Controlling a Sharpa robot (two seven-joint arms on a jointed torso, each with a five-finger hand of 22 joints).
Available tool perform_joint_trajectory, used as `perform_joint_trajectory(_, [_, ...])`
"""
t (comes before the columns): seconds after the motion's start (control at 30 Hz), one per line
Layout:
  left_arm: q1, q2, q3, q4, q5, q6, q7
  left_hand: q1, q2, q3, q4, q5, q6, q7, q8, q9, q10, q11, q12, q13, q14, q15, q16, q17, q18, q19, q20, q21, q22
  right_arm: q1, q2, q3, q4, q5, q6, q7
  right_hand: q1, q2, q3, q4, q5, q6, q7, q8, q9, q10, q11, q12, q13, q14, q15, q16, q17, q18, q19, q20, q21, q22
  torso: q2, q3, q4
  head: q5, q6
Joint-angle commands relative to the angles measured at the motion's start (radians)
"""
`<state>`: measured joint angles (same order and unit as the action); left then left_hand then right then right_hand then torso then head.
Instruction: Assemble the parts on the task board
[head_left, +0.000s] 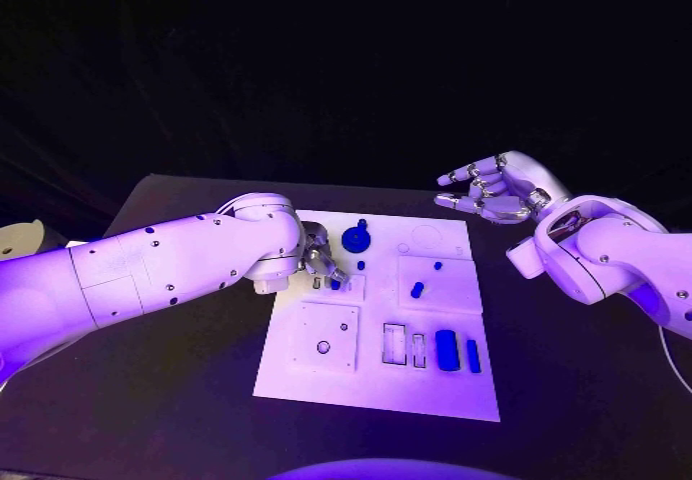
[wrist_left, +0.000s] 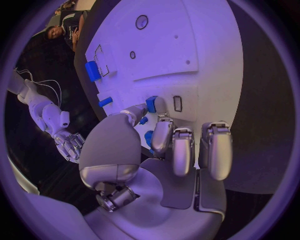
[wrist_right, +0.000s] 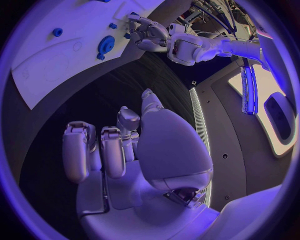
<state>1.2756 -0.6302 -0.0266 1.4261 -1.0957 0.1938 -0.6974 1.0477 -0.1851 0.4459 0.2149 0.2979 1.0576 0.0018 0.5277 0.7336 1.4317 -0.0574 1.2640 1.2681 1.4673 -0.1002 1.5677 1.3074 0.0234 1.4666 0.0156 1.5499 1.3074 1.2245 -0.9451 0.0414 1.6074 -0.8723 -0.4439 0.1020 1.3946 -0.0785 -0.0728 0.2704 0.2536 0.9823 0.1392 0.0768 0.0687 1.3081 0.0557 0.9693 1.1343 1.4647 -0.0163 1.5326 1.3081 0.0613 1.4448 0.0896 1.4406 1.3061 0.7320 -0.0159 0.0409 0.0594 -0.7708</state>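
The white task board lies in the middle of the black table. My left hand is low over its far left part, thumb and one finger closed round a small blue block beside a slot. A blue gear lies just beyond that hand. A short blue peg stands mid-board, and a blue cylinder and a blue bar lie near the right edge. My right hand hangs in the air past the board's far right corner, fingers apart and holding nothing.
A raised square plate with a small hole takes up the board's near left, with rectangular slots beside it. A pale object sits at the table's far left edge. Bare black table surrounds the board.
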Motion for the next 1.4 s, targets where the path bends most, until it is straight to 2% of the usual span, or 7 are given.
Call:
perform_joint_trajectory(0.03, [-0.003, 0.003, -0.002, -0.002, 0.012, 0.03, -0.043, -0.021, -0.002, -0.034, 0.014, -0.006, 0.003, 0.007, -0.007, 0.003, 0.01, 0.002, 0.007, 0.003, 0.103, -0.005, 0.003, 0.263, -0.018, 0.094, -0.009, 0.007, 0.243, -0.001, 0.0, 0.0, 0.002, -0.001, 0.012, 0.007, -0.001, 0.013, -0.008, -0.001, 0.006, 0.004, 0.001, -0.002, 0.001, -0.003, -0.003, -0.005, -0.001, 0.09, -0.006, -0.007, 0.201, -0.004, 0.002, -0.007, -0.006, -0.001, 0.0, -0.0004, 0.0006, -0.001, 0.001])
perform_joint_trajectory(0.17, [-0.003, 0.002, -0.002, -0.004, 0.012, 0.023, -0.043, -0.048, -0.001, -0.111, 0.04, -0.016, 0.007, 0.007, -0.008, 0.007, 0.011, 0.002, 0.008, 0.006, 0.103, -0.005, 0.003, 0.263, -0.018, 0.095, -0.009, 0.009, 0.245, -0.001, -0.001, 0.0, 0.002, -0.002, 0.011, 0.009, -0.009, 0.011, -0.018, 0.003, -0.011, 0.004, 0.001, -0.004, 0.001, -0.004, -0.003, -0.006, -0.004, 0.09, -0.005, -0.007, 0.2, -0.004, 0.002, -0.007, -0.007, -0.002, -0.001, -0.0007, -0.0001, -0.001, 0.003])
perform_joint_trajectory(0.37, [-0.003, -0.002, -0.001, -0.002, 0.012, 0.004, -0.043, -0.034, 0.036, -0.233, 0.07, -0.126, 0.01, 0.005, -0.016, 0.014, 0.014, -0.001, 0.011, 0.012, 0.103, -0.008, 0.003, 0.263, -0.019, 0.097, -0.011, 0.011, 0.249, -0.001, -0.001, 0.0, 0.001, -0.002, 0.012, 0.01, -0.012, 0.011, -0.023, 0.005, -0.02, 0.004, 0.001, -0.004, 0.001, -0.003, -0.003, -0.005, -0.004, 0.09, -0.005, -0.007, 0.201, -0.004, 0.001, -0.006, -0.007, -0.003, 0.0, -0.0013, 0.0009, -0.002, 0.004])
perform_joint_trajectory(0.6, [-0.003, -0.013, 0.006, 0.012, 0.012, -0.025, -0.041, -0.036, 0.058, -0.299, 0.075, -0.168, 0.013, 0.004, -0.018, 0.019, 0.015, -0.001, 0.011, 0.015, 0.103, -0.008, 0.003, 0.263, -0.02, 0.097, -0.011, 0.012, 0.251, -0.001, -0.001, 0.0, -0.001, 0.002, 0.012, 0.01, -0.014, 0.011, -0.024, 0.005, -0.022, 0.004, 0.001, -0.004, 0.001, -0.003, -0.002, -0.006, -0.005, 0.09, -0.005, -0.007, 0.201, -0.004, 0.002, -0.006, -0.007, -0.002, 0.0, -0.0014, 0.0004, -0.003, 0.007])
perform_joint_trajectory(0.9, [0.005, -0.043, 0.045, 0.046, 0.026, -0.026, -0.039, -0.022, 0.073, -0.374, 0.074, -0.187, -0.001, 0.009, -0.025, 0.024, -0.001, 0.002, -0.018, -0.011, 0.103, -0.007, 0.003, 0.263, -0.016, 0.09, -0.011, 0.002, 0.238, -0.001, 0.001, 0.0, -0.009, 0.005, 0.014, 0.01, -0.014, 0.011, -0.024, 0.005, -0.022, 0.004, 0.001, -0.004, 0.001, -0.003, -0.002, -0.006, -0.005, 0.09, -0.005, -0.007, 0.201, -0.004, 0.002, -0.006, -0.007, -0.002, 0.0, -0.0009, 0.0007, -0.006, 0.011])
perform_joint_trajectory(1.13, [0.064, -0.059, 0.065, 0.002, 0.04, 0.079, -0.043, 0.012, 0.091, -0.438, 0.076, -0.182, -0.062, 0.033, -0.054, 0.018, -0.053, 0.024, -0.086, -0.072, 0.103, 0.009, 0.003, 0.263, -0.002, 0.063, 0.002, -0.036, 0.188, -0.001, 0.001, -0.001, -0.015, 0.005, 0.014, 0.008, -0.014, 0.011, -0.024, 0.005, -0.022, 0.004, 0.001, -0.004, 0.001, -0.003, -0.002, -0.006, -0.005, 0.09, -0.005, -0.007, 0.201, -0.004, 0.002, -0.006, -0.007, -0.002, -0.001, -0.0009, 0.0018, -0.005, 0.014])
perform_joint_trajectory(1.4, [0.092, -0.017, 0.067, -0.1, 0.043, 0.096, -0.027, 0.019, 0.108, -0.488, 0.077, -0.235, -0.086, 0.048, -0.083, -0.008, -0.062, 0.036, -0.088, -0.079, 0.103, 0.02, 0.003, 0.263, -0.001, 0.062, 0.013, -0.039, 0.185, -0.001, 0.006, -0.002, -0.019, 0.005, 0.015, 0.008, -0.015, 0.012, -0.025, 0.006, -0.024, 0.004, 0.001, -0.004, 0.001, -0.002, -0.002, -0.004, -0.004, 0.09, -0.005, -0.007, 0.201, -0.004, 0.002, -0.006, -0.007, -0.003, 0.002, -0.0024, -0.0001, -0.001, 0.017])
